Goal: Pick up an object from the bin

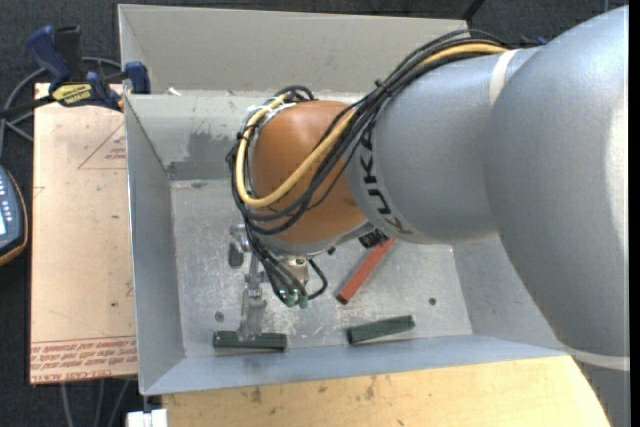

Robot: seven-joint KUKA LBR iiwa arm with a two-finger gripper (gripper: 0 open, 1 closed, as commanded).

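The arm (480, 155) comes in from the right and is low inside the bin (145, 245), with its orange cover (300, 165) and looped cables (262, 198) hanging over the middle of the floor. Below the cover, the gripper (252, 318) points down into the bin's lower-left corner. Right at its tip lies a dark flat bar (248, 341), stretched along the foot of the wall at the bottom of the view. The tip appears to meet the bar's middle from above, though real contact is hard to judge. Spread or pressed together? I cannot tell from this angle. A second dark bar (380, 329) lies along the same wall, well to the right. A red stick (362, 273) lies slanted on the floor above it, just beside the cover's edge.
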